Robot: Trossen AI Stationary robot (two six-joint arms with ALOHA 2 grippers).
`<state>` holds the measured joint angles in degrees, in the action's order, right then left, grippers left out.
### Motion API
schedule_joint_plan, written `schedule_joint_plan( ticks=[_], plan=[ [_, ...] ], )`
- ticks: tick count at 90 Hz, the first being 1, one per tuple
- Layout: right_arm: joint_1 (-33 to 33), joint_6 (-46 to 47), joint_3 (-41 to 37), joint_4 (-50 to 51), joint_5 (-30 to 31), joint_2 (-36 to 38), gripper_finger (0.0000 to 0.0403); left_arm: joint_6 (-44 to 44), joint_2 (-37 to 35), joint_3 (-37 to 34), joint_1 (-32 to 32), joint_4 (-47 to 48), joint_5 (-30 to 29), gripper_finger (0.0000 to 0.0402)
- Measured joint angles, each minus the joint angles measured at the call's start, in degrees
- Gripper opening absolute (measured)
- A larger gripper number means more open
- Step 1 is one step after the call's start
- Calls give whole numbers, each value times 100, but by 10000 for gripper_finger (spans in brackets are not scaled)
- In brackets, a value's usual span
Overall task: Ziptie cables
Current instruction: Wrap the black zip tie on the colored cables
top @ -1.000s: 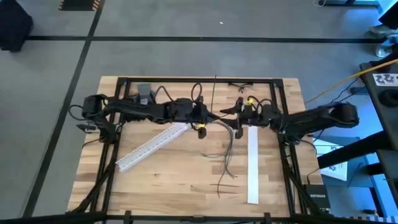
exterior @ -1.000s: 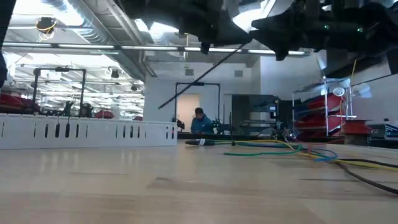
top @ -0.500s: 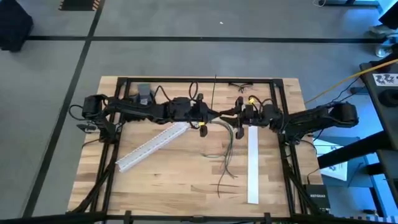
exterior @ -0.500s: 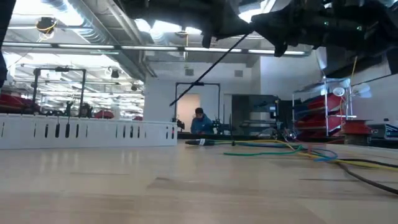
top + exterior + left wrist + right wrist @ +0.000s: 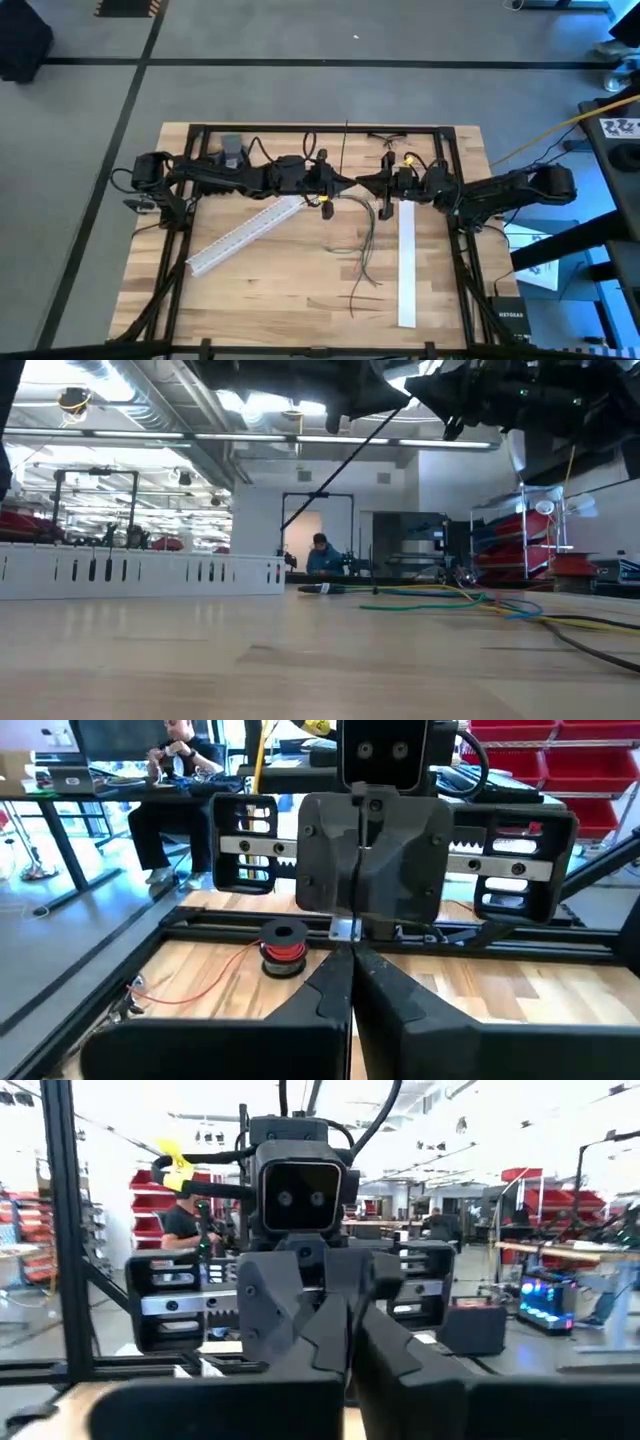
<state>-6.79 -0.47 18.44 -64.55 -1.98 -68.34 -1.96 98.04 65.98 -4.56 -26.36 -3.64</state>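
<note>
High view: left gripper (image 5: 347, 182) and right gripper (image 5: 362, 181) pressed together tip-to-tip (anything pinched hidden), cables (image 5: 365, 240) below

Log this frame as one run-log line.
left gripper: shut, raised mid-table | right gripper: shut, facing it | cables: loose on table

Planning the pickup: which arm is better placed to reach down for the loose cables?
Right, probably. The claws meet tip to tip above the table, but the cables lie mostly on the side of the right claw; the left claw sits just off them.
</note>
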Motion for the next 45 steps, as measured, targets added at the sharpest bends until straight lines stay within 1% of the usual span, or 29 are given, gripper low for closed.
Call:
schedule_joint_plan(
  ticks=[5, 14, 25, 36, 45],
  plan=[
    [-9, -11, 0, 33, 77, 0, 5, -74, 0, 0, -4, 23, 0, 6],
    [-63, 2, 0, 129, 90, 0, 2, -620, -14, 3, -7, 191, -6, 8],
    [-170, 156, 18, 477, 89, 126, 1, -1245, -40, 191, -3, 1060, -20, 25],
    [-327, 309, 263, 1455, 44, 366, 1, -1825, -52, 465, 10, 2012, -18, 59],
    [-522, 404, 688, 2567, -369, 518, 1, -2568, -86, 611, 37, 2697, -16, 87]
  ],
)
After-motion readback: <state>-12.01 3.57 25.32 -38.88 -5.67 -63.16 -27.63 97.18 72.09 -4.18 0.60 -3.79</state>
